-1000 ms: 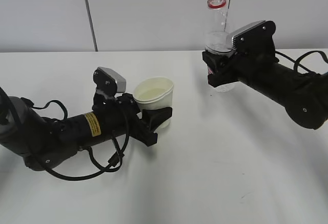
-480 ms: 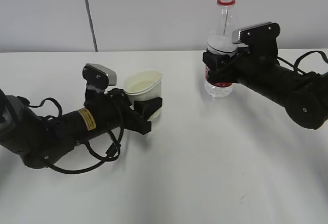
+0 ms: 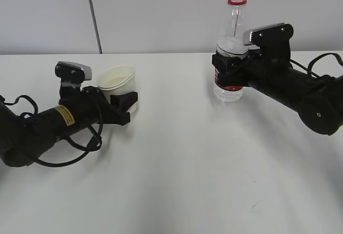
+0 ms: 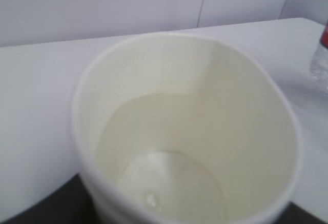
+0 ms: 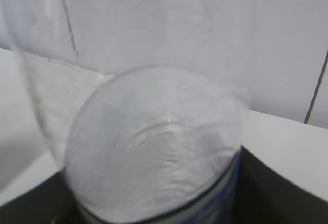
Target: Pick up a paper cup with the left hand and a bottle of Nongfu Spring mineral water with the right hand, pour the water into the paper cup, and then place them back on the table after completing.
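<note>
My left hand [image 3: 124,103] clamps the smooth paper cup [image 3: 119,82]; my right hand [image 3: 227,69] seemingly grips the ribbed clear bottle [image 3: 230,49], upright.

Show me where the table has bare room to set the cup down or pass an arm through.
The widest bare patch of table lies between the paper cup and the bottle, running to the near edge. Bare strip also behind the cup, toward the wall. Crowded: the left pincer around the cup, and the right pincer around the bottle.
</note>
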Action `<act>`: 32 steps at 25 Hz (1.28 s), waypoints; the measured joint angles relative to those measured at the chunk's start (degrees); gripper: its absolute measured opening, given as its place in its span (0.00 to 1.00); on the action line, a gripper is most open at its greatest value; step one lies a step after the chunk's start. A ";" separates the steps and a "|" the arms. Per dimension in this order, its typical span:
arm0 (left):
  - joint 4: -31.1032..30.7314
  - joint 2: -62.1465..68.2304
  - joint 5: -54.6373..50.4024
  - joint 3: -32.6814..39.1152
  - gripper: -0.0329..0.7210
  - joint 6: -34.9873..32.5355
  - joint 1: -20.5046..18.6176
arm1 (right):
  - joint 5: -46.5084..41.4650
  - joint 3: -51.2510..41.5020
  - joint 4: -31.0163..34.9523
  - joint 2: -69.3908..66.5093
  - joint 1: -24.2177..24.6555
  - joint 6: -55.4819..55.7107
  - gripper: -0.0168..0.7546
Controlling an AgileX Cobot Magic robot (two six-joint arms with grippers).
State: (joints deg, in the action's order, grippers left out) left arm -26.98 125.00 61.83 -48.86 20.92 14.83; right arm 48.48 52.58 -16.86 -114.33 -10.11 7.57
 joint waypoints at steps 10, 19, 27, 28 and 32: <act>0.33 0.00 -2.92 0.00 0.54 -2.46 -6.19 | 0.00 0.00 0.00 0.03 0.00 0.00 0.58; 3.40 1.11 -3.57 0.00 0.54 -6.07 -6.77 | 0.00 0.00 0.00 0.03 0.00 0.00 0.58; 5.14 2.81 -1.85 -0.18 0.54 -7.28 -6.83 | 0.00 0.00 0.00 0.03 0.00 0.11 0.58; 5.38 3.09 -1.19 -0.31 0.54 -7.28 -6.83 | 0.00 0.00 0.00 0.03 0.00 0.11 0.58; 5.86 3.97 0.36 -0.37 0.53 -7.30 -6.83 | 0.00 0.00 0.00 0.03 0.00 0.11 0.58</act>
State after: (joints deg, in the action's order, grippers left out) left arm -21.12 128.98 62.19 -49.23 13.62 8.00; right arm 48.48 52.58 -16.86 -114.30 -10.11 7.68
